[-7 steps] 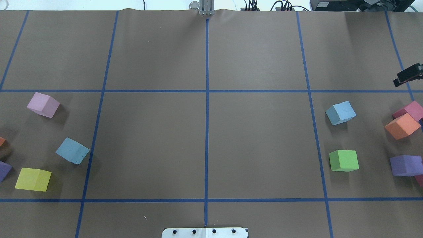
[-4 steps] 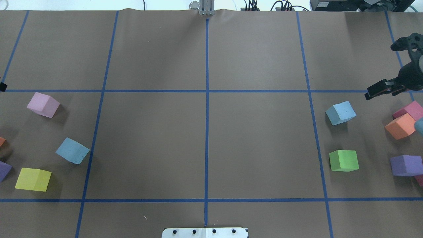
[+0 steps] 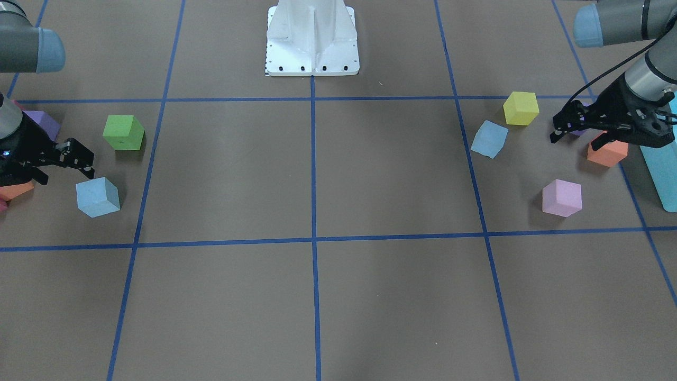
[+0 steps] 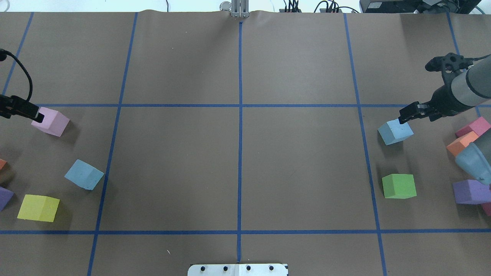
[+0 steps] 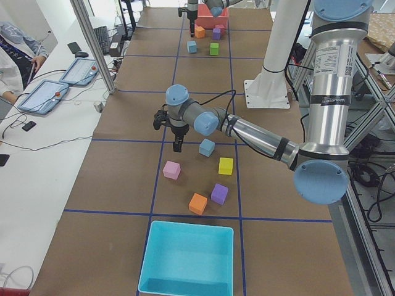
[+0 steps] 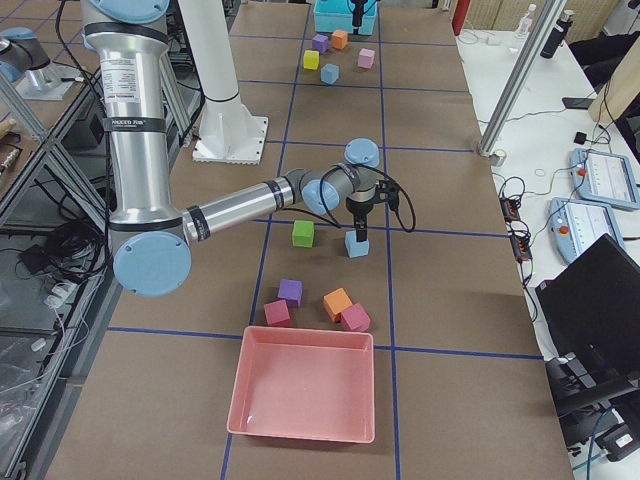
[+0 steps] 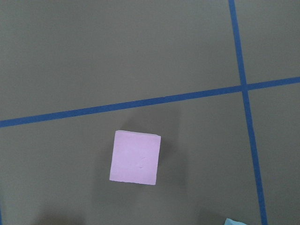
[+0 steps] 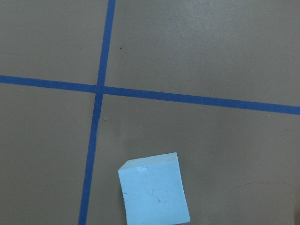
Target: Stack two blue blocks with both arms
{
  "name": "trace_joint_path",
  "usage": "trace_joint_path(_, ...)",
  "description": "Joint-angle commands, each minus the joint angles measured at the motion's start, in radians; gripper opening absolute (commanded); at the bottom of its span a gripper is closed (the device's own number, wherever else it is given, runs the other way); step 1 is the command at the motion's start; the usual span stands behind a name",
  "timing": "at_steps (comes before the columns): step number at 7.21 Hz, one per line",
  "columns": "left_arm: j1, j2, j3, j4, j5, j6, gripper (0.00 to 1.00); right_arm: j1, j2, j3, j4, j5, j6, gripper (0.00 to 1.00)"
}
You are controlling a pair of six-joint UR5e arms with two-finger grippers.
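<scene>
Two pale blue blocks lie far apart on the brown table. The left blue block lies near the yellow cube. The right blue block also fills the bottom of the right wrist view. My right gripper hangs open and empty just above and beside the right block's far corner. My left gripper is open and empty over the pink cube, well beyond the left blue block. No fingers show in the wrist views.
A green cube, an orange cube, a magenta cube and a purple cube lie on the right. A yellow cube lies on the left. A turquoise bin and a pink bin stand at the table's ends.
Both arms have come in from the sides. The right gripper moved left to the right blue block. The left gripper came into view at the pink cube. No block moved.
</scene>
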Motion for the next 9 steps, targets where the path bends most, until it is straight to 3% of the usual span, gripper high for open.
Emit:
trace_joint_path(1, 0.105, 0.070, -0.027, -0.165, 0.058, -0.133, 1.00, -0.017, 0.014, -0.082, 0.098, -0.020, 0.006, 0.99)
trace_joint_path(3, 0.184, 0.072, -0.047, -0.169, 0.122, -0.207, 1.00, -0.032, 0.036, -0.126, 0.154, -0.034, 0.009, 0.99)
trace_joint_path(9, 0.198, 0.075, -0.070, -0.169, 0.122, -0.219, 1.00, -0.088, 0.060, -0.137, 0.146, -0.090, 0.027, 0.99)
